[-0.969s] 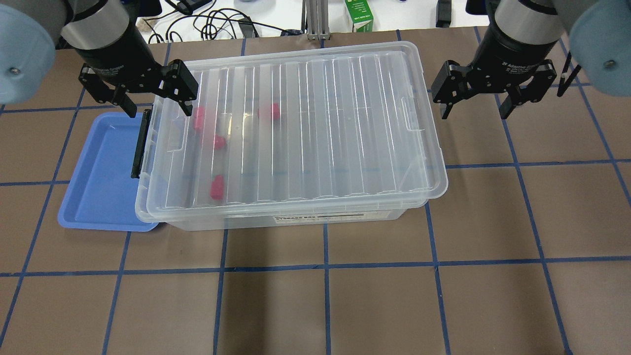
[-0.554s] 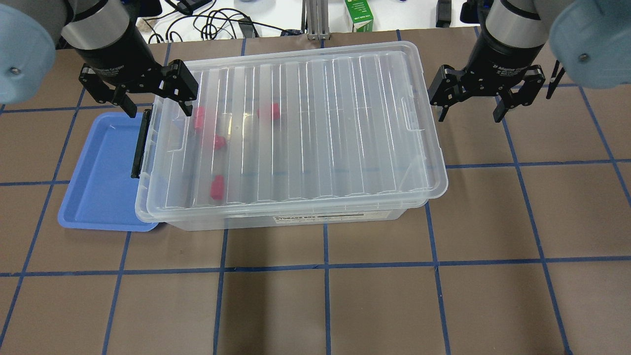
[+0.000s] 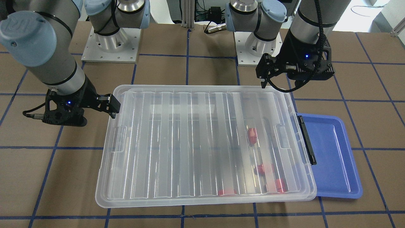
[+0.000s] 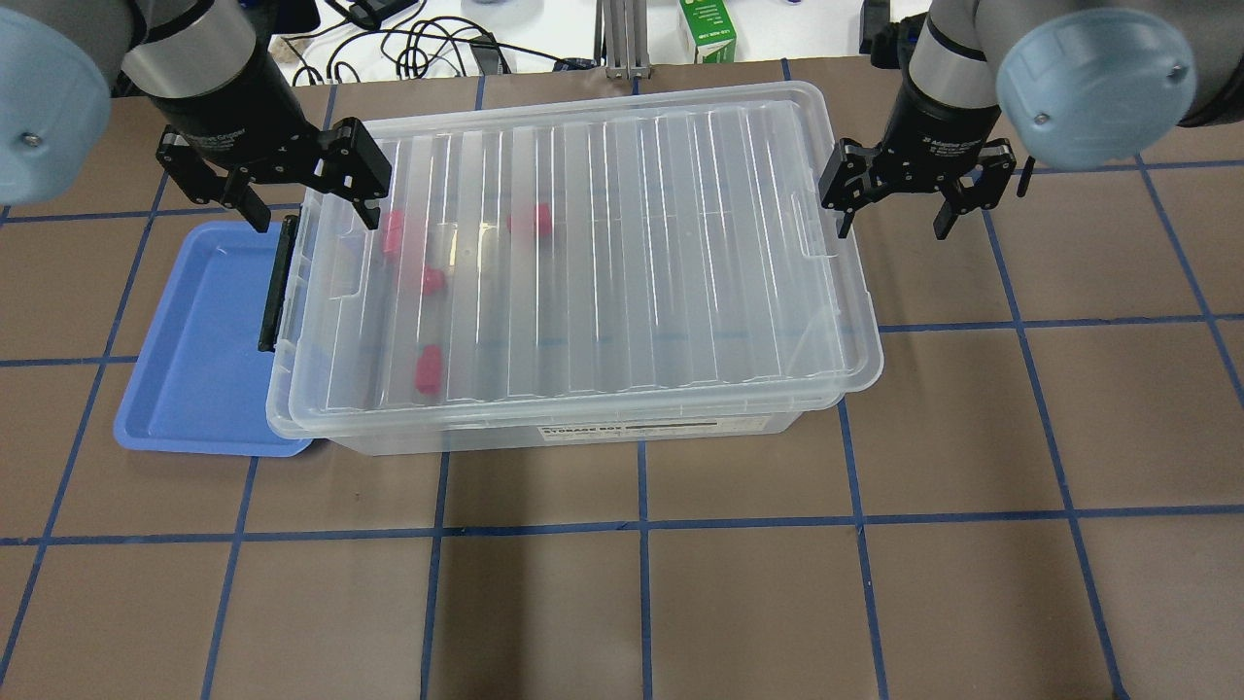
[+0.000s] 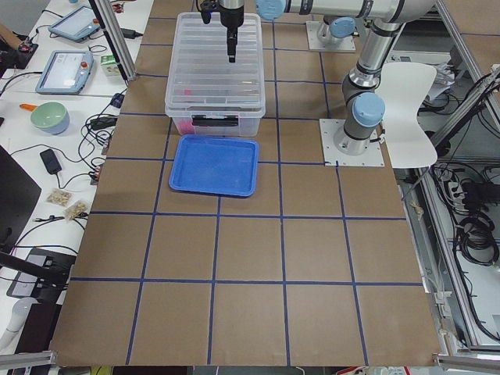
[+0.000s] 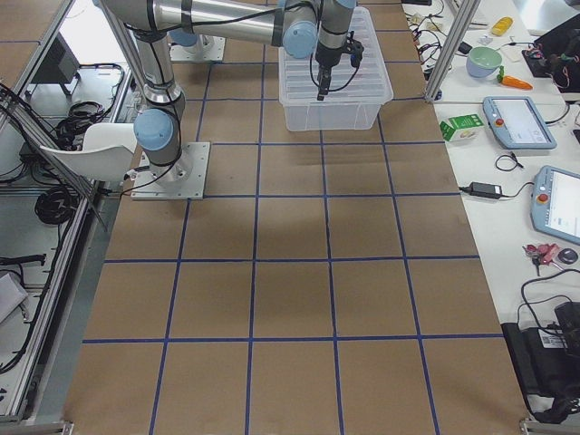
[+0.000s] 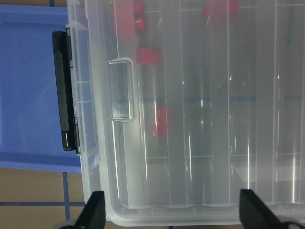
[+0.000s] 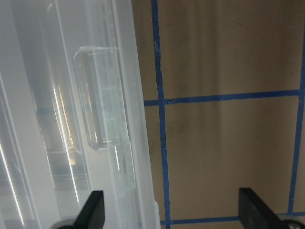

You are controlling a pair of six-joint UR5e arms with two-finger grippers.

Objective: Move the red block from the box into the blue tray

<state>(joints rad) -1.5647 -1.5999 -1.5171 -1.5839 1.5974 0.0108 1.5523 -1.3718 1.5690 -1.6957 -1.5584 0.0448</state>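
Fingers spread, the left gripper (image 4: 313, 219) and right gripper (image 4: 892, 231) straddle the ends of the lid (image 4: 632, 243), likely to open the box (image 4: 486, 439). The red blocks lie inside, toward the table's (image 4: 680, 603) left edge, beside the blue tray (image 4: 194, 360).

- The counter (image 4: 739, 603) is a brown surface marked into squares by blue tape lines (image 4: 641, 525).
- The box (image 4: 622, 262) stands on it, lid on.
- The blue tray (image 4: 194, 360) lies flat at the box's clip end, one edge under the lid's overhang.
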